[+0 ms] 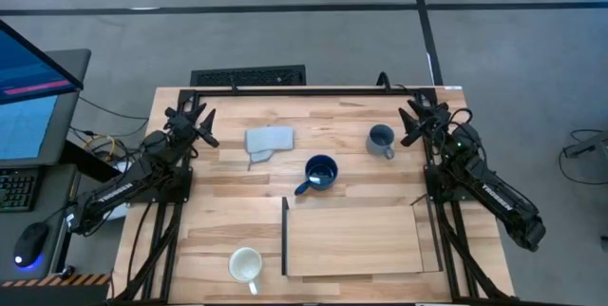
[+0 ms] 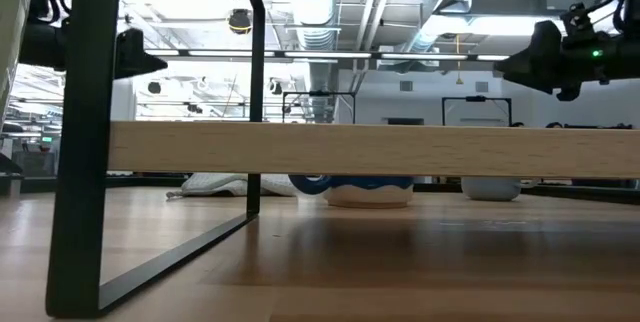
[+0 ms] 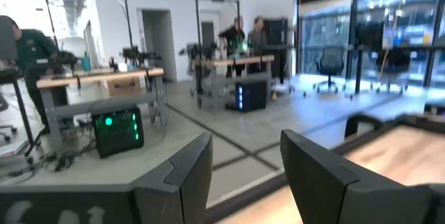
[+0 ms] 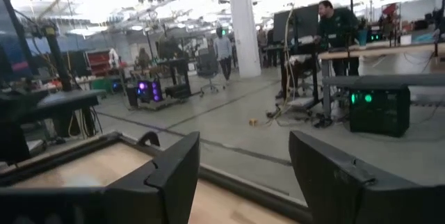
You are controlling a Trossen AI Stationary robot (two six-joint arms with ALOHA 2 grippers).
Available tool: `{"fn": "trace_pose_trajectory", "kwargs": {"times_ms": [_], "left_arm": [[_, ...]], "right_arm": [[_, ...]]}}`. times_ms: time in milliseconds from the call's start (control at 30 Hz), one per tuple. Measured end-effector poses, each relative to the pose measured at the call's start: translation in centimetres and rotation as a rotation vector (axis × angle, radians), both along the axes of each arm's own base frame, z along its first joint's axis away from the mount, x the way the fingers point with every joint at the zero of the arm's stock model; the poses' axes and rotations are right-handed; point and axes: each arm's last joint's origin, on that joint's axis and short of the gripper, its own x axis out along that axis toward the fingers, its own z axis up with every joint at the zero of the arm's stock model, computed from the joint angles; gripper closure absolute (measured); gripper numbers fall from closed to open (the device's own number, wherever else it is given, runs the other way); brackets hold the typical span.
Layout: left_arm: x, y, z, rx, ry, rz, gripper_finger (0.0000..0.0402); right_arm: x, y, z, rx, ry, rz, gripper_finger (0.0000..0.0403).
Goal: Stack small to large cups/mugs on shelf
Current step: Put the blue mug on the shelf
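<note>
The small grey-blue mug (image 1: 381, 140) stands on the tabletop at the far right. The dark navy mug (image 1: 319, 174) stands near the middle, just beyond the shelf (image 1: 353, 239), a pale plywood board with a dark upright strip (image 1: 284, 236) on its left side. The white mug (image 1: 245, 266) stands near the front, left of the shelf. My left gripper (image 1: 207, 125) is open and empty, raised at the far left. My right gripper (image 1: 408, 124) is open and empty, raised at the far right, beside the grey-blue mug.
A folded grey cloth (image 1: 269, 142) lies at the far middle-left. In the low view the shelf board (image 2: 380, 149) spans the picture on a dark frame leg (image 2: 88, 142). People stand and sit at benches in the room beyond.
</note>
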Motion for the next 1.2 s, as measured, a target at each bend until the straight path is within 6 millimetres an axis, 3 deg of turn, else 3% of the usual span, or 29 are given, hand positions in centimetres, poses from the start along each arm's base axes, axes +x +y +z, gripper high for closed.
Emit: {"fn": "trace_pose_trajectory", "kwargs": {"times_ms": [333,600,767,1000,1200], "left_arm": [[0.0,-0.2,0.8,0.055,-0.021,-0.041,0.0239],[0.3,-0.9,1.9,0.252,0.015,-0.277,0.0239],[-0.2,-1.3,3.4,0.342,-0.12,-0.271,0.0239],[-0.7,-1.3,5.8,0.255,-0.064,-0.206,0.0239],[0.1,-0.7,7.3,0.109,-0.036,-0.21,0.0239]], "right_arm": [[0.0,0.0,-0.4,0.032,0.029,0.0,0.0159],[0.0,0.0,-0.3,0.021,0.021,0.0,0.0159],[-0.1,0.1,0.6,-0.052,-0.039,0.0,0.0159],[-0.2,0.2,1.4,-0.108,-0.085,-0.001,0.0159],[-0.2,0.2,1.5,-0.11,-0.086,-0.001,0.0159]]}}
